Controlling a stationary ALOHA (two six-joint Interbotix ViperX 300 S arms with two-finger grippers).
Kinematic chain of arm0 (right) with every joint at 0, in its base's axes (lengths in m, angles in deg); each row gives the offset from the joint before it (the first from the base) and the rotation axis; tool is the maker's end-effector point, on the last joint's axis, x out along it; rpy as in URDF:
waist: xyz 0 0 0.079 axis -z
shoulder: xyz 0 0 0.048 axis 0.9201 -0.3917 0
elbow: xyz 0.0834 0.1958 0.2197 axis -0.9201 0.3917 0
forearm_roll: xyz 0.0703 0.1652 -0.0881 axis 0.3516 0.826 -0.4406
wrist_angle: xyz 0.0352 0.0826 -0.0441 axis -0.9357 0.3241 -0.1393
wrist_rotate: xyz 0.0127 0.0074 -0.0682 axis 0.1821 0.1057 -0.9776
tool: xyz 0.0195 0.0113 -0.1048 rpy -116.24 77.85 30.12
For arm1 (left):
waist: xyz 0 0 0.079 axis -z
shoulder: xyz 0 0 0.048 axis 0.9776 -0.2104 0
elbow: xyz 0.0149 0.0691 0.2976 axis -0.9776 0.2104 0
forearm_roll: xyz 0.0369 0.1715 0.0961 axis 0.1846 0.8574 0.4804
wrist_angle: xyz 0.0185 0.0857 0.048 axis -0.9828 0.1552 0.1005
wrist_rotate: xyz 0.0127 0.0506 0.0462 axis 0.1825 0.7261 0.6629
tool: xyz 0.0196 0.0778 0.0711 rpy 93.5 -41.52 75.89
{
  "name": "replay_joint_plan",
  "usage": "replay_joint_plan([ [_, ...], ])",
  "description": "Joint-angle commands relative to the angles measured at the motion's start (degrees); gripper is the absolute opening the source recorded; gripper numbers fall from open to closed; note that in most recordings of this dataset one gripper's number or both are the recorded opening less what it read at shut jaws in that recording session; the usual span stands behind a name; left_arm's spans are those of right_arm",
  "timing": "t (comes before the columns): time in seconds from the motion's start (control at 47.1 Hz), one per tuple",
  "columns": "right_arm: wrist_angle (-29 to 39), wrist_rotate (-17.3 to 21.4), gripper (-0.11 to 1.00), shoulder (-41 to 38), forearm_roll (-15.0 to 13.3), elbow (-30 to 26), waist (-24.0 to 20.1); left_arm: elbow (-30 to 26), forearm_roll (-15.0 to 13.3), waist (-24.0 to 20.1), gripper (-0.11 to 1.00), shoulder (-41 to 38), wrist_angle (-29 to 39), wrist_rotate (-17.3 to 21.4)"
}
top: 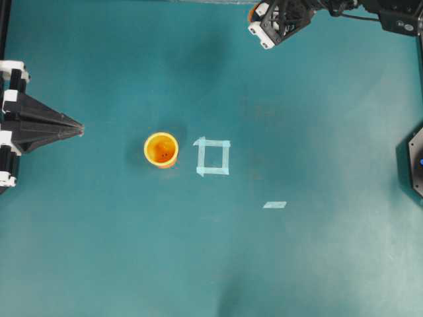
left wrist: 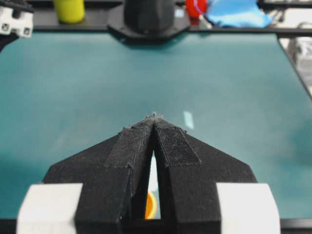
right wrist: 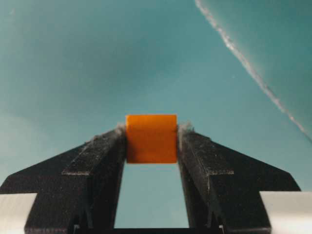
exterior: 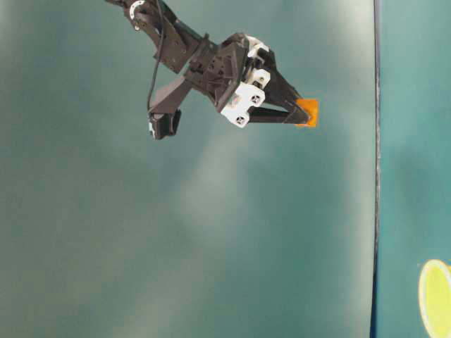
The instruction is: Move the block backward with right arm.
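Observation:
The block (right wrist: 151, 141), a small orange cube, is pinched between the black fingertips of my right gripper (right wrist: 151, 129), which is shut on it. In the table-level view the block (exterior: 307, 112) hangs at the tip of the right gripper (exterior: 299, 113), above the teal surface. Overhead, the right arm (top: 281, 18) is at the far edge, right of the middle, and only a sliver of the block (top: 253, 12) shows. My left gripper (top: 80, 129) rests at the left edge, shut with nothing in it, its fingertips (left wrist: 146, 121) meeting.
An orange-yellow cup (top: 161, 150) stands left of centre, beside a light blue tape square (top: 213, 157). A short tape strip (top: 274, 205) lies to the right, nearer the front. A dark arm base (top: 415, 162) sits at the right edge.

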Motion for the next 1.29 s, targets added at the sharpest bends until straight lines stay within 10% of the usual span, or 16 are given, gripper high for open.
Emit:
replay_joint_plan([
  [0.0, -0.3, 0.0, 0.41, 0.8, -0.1, -1.4, 0.4, -1.8, 0.2, 0.1, 0.0, -0.2, -0.3, 0.0],
  [1.273, -0.3, 0.1, 0.41, 0.3, 0.0, -1.4, 1.9, -2.1, 0.2, 0.1, 0.0, -0.3, 0.3, 0.0],
])
